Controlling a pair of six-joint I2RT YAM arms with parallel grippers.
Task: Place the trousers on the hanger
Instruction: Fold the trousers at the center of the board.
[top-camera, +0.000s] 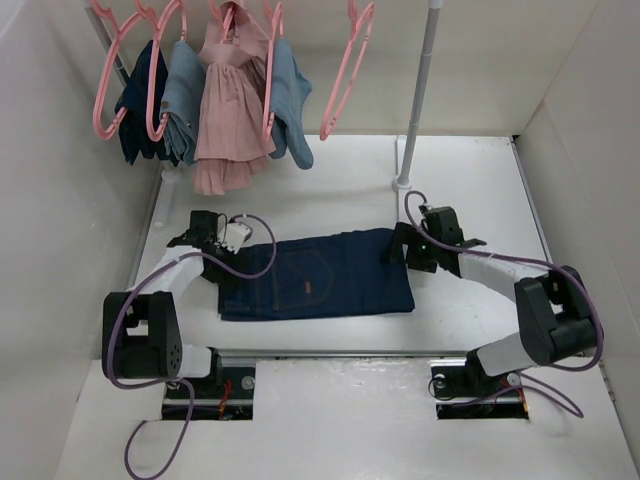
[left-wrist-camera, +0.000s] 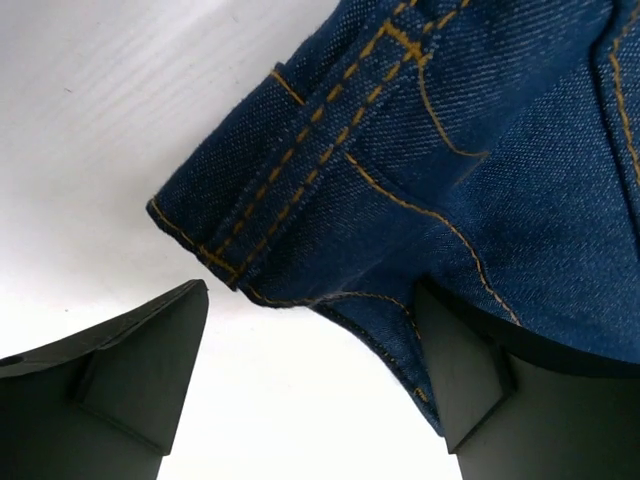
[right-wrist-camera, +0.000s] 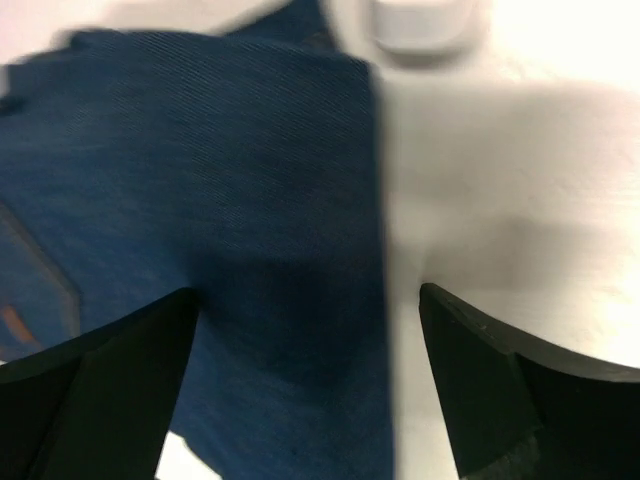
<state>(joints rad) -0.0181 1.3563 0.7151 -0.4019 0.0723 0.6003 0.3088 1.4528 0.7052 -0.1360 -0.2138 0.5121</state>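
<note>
Jeans flat on counter; left hand spread apart at jeans' left corner, right hand spread apart over jeans' right edge

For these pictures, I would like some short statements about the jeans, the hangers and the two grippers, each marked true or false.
1. The trousers lie folded on the table. True.
2. The trousers already hang on a pink hanger. False: they are on the table, and no hanger touches them.
3. The left gripper and the right gripper are both open, one at each end of the trousers. True.
4. The pink dress lies on the table beside the trousers. False: it hangs at the back, among the blue garments.
5. In the top view, an empty pink hanger hangs to the right of the hung clothes. True.
</note>
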